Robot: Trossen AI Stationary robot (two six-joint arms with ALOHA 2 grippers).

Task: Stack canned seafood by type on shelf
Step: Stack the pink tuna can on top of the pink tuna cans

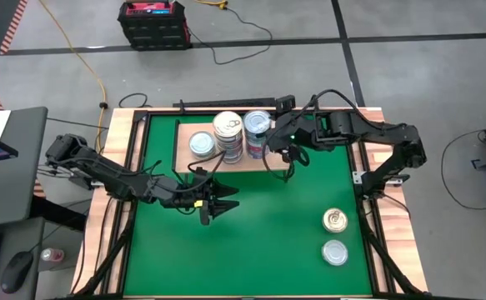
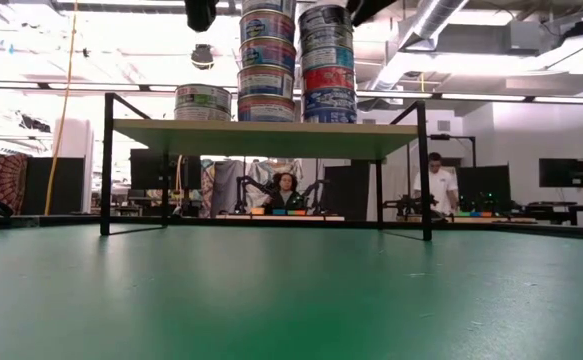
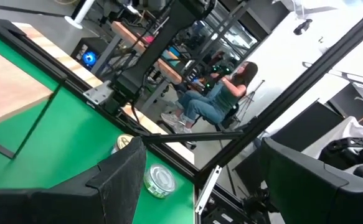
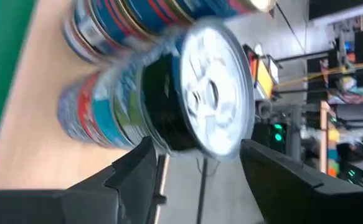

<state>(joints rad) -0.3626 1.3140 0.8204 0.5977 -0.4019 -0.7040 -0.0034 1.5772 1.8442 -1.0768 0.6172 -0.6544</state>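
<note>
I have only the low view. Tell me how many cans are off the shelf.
Observer: Two, both on the green mat near its right edge: a gold-lidded can and a silver-lidded can.
Operator: Report the left end effector.
Observer: The left end effector hangs open and empty over the mat, in front of the shelf.
Operator: Now the right one.
Observer: The right end effector is open, with one finger on either side of the top of the silver-lidded stack on the shelf.
</note>
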